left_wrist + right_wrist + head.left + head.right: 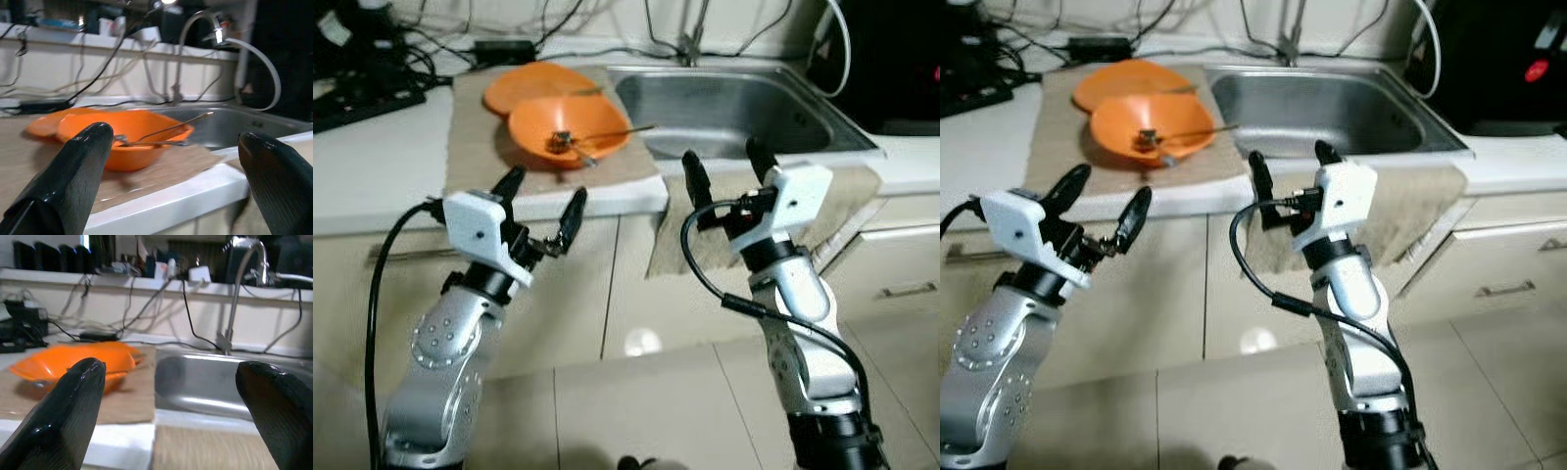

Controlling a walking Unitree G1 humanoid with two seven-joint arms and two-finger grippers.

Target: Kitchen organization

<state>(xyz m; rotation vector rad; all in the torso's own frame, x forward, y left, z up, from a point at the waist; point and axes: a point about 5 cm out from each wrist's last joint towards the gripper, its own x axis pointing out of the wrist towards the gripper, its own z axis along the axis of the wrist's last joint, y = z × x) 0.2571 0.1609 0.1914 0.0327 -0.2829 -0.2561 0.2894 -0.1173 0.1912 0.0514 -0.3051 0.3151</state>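
- Two orange bowls (570,125) overlap on a beige mat (470,137) left of the steel sink (734,108); cutlery (597,137) rests in the nearer one.
- Left gripper (541,208) and right gripper (724,168) hover before the counter edge (372,211), fingers spread, holding nothing.
- A cloth (847,201) drapes over the edge below the sink.
- Cables (372,59) and a faucet (195,29) line the back wall.

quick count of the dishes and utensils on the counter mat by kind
Orange bowls: 2, front bowl and rear bowl, both on the mat
Metal utensils: 2, resting in the front bowl
Total: 4
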